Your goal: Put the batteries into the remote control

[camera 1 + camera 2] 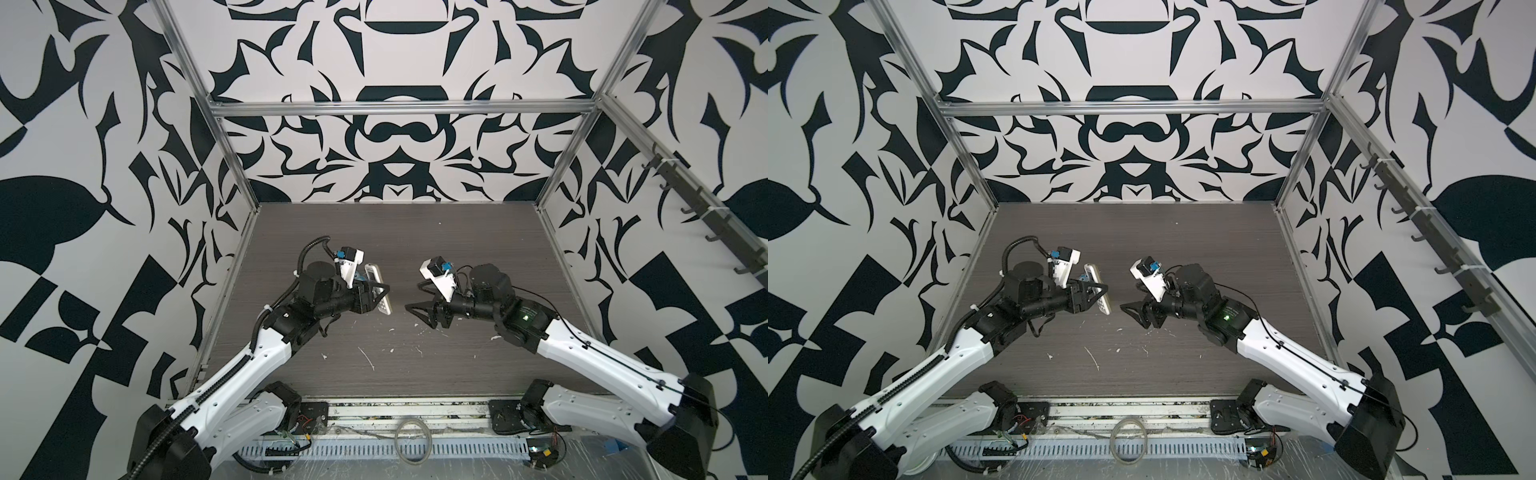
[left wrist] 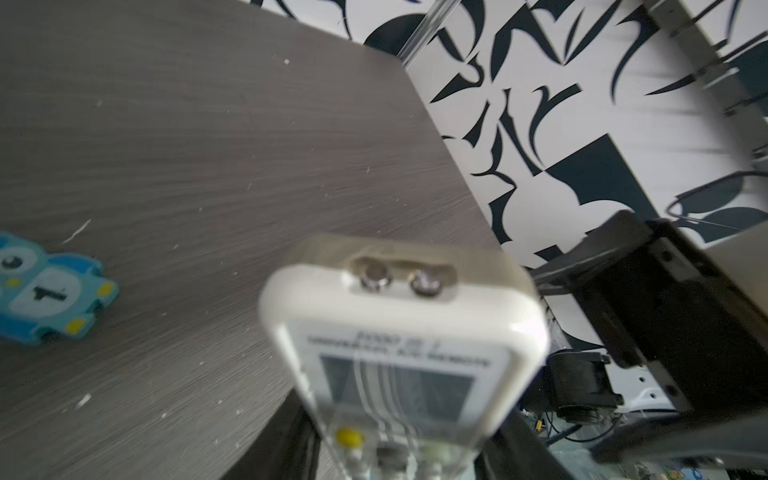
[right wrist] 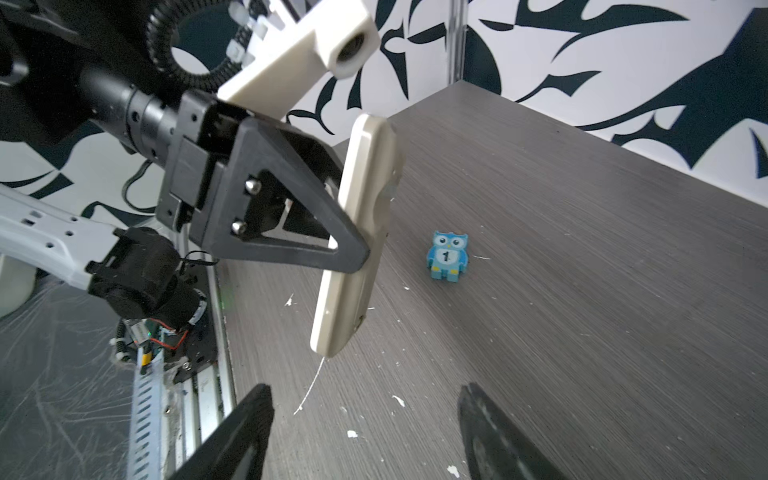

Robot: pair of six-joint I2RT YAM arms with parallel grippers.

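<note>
My left gripper (image 1: 380, 291) (image 1: 1101, 289) is shut on the long white remote control (image 1: 371, 274) (image 1: 1091, 274) and holds it in the air above the grey table, left of centre. The left wrist view has the remote's (image 2: 399, 332) grey display and buttons facing the camera, its middle pinched between the fingers. Its plain pale back (image 3: 365, 187) faces my right gripper (image 3: 365, 388). That gripper (image 1: 412, 296) (image 1: 1127, 297) hovers a short way to the right, open and empty. No view shows the batteries.
A small blue owl figure (image 2: 50, 291) (image 3: 448, 254) marked "1" lies on the table (image 1: 457, 249) beyond the remote. White flecks (image 1: 368, 358) litter the front of the table. Patterned walls and aluminium posts (image 1: 557, 174) enclose it; a slotted cable duct (image 1: 374, 449) runs along the front.
</note>
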